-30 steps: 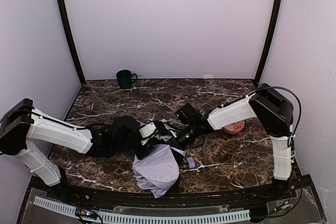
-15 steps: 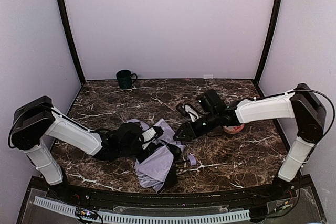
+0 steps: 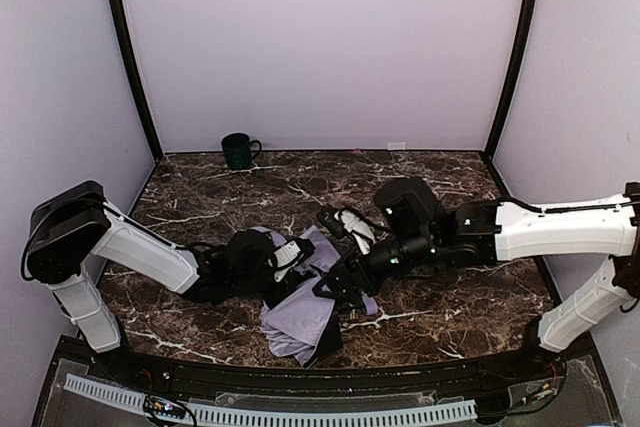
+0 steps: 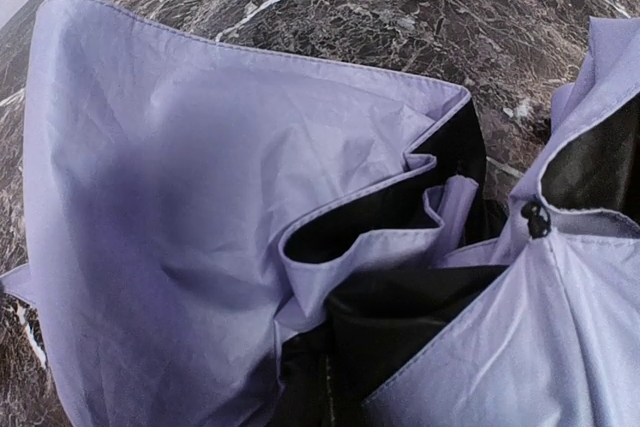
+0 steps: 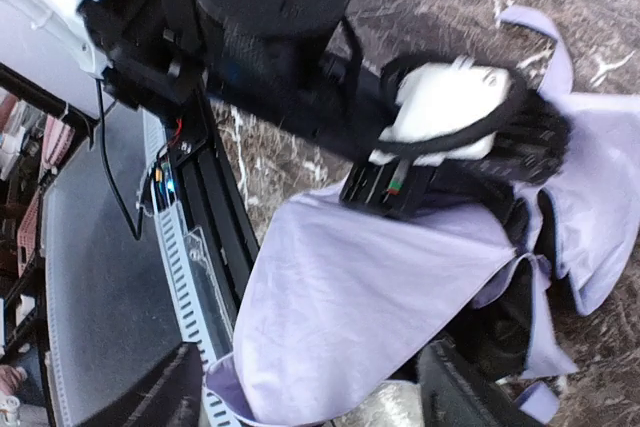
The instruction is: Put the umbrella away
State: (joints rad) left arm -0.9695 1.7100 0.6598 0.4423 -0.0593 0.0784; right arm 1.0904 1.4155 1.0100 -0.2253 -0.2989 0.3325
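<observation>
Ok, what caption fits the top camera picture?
Left arm and right arm reach into the crumpled lavender umbrella on a marble table.

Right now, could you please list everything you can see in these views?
umbrella: one, lavender with black lining, crumpled at the table's near middle
mug: one, dark green, far left corner of the table
table: one, dark marble with white veins
walls: pale lavender, on three sides
left gripper: one, black and white, in the umbrella's folds; its jaws are hidden
right gripper: one, black, at the umbrella's right edge, fingers apart with fabric between them
</observation>
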